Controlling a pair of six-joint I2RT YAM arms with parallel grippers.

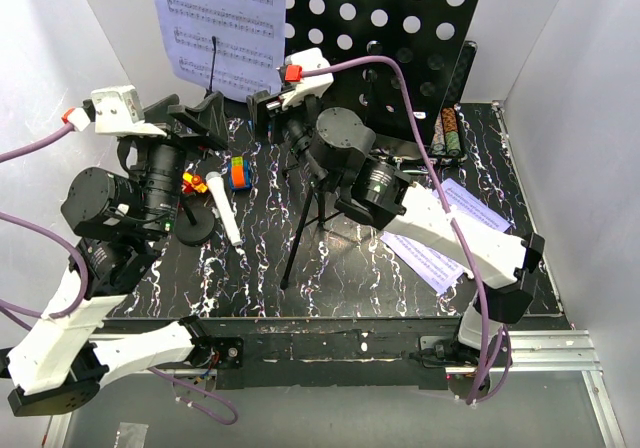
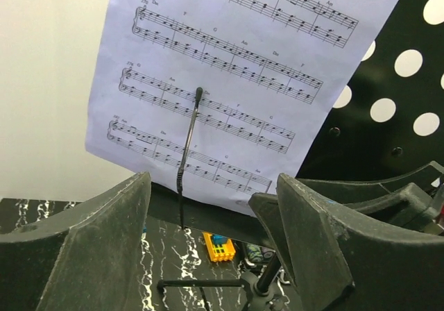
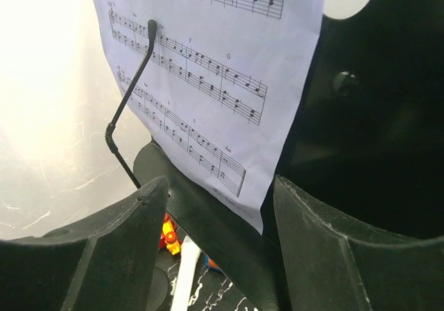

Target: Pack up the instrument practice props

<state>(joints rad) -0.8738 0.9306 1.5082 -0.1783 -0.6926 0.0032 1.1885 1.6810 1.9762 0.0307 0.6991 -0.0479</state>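
Two grippers are noted, both turned towards the page on the stand.

Far left: the left gripper (image 1: 210, 118) is held level with the lower edge of the white printed sheet-music page (image 1: 215, 28). Its jaws are spread wide, with nothing between them. It is judged to be lined up to take the page, which is not yet touched. A thin black bent rod (image 2: 189, 144) is seen standing just in front of that page. Its foot is hidden, so what it belongs to cannot be told.

Below, on the black white-veined tabletop (image 1: 250, 278), a white-handled grey-headed microphone (image 1: 225, 208) is laid flat just beside a round black base (image 1: 195, 226). Small colourful toy blocks (image 1: 238, 175) are scattered near its head.

Centre: the right gripper (image 1: 270, 108) is aimed at the same page's lower right corner, its jaws likewise wide and empty. The page is kept upright because it is leaned on the large hole-punched metal desk of the black tripod music stand (image 1: 400, 28), its bottom edge caught by the desk's lip.

Right: a case of poker chips (image 1: 450, 133) is tucked at the back, beside the stand. Loose pages (image 1: 435, 260) are laid flat on the tabletop, partly under the right arm.

Count:
- grippers: two
- music stand: one
- sheet-music pages: three (one on the desk, two flat)
- microphone: one
- round base: one
- chip case: one
- toy blocks: at least two clusters, exact number not readable
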